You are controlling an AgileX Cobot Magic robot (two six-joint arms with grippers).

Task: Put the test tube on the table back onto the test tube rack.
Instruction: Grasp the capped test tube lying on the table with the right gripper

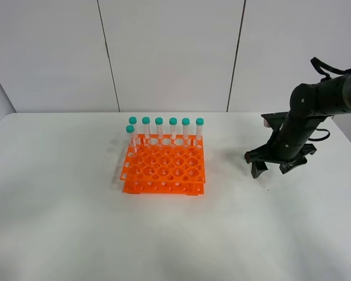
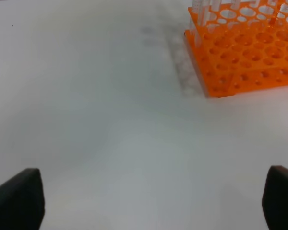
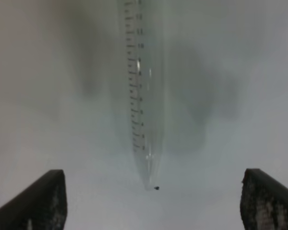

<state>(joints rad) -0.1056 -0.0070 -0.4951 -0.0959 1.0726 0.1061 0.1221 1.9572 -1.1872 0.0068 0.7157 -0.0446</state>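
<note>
Dark fingertips (image 3: 43, 203) of the right gripper (image 3: 152, 208) fill the lower corners of the right wrist view, spread wide and released, grasping nothing. Between them, touching neither, the test tube (image 3: 143, 96) lies flat on the white table (image 1: 76, 228), its pointed tip toward the wrist camera and its printed graduation marks running away from it; the cap end is out of that view. From the high camera this gripper hangs low over the table, well to the right of the orange test tube rack (image 1: 164, 167), and the arm hides the tube. Seven teal-capped tubes (image 1: 172, 127) stand upright in the rack, six along the far row and one just in front at its left end. The left gripper (image 2: 149, 203) hovers with its jaws wide apart and empty, a corner of the rack ahead of it.
</note>
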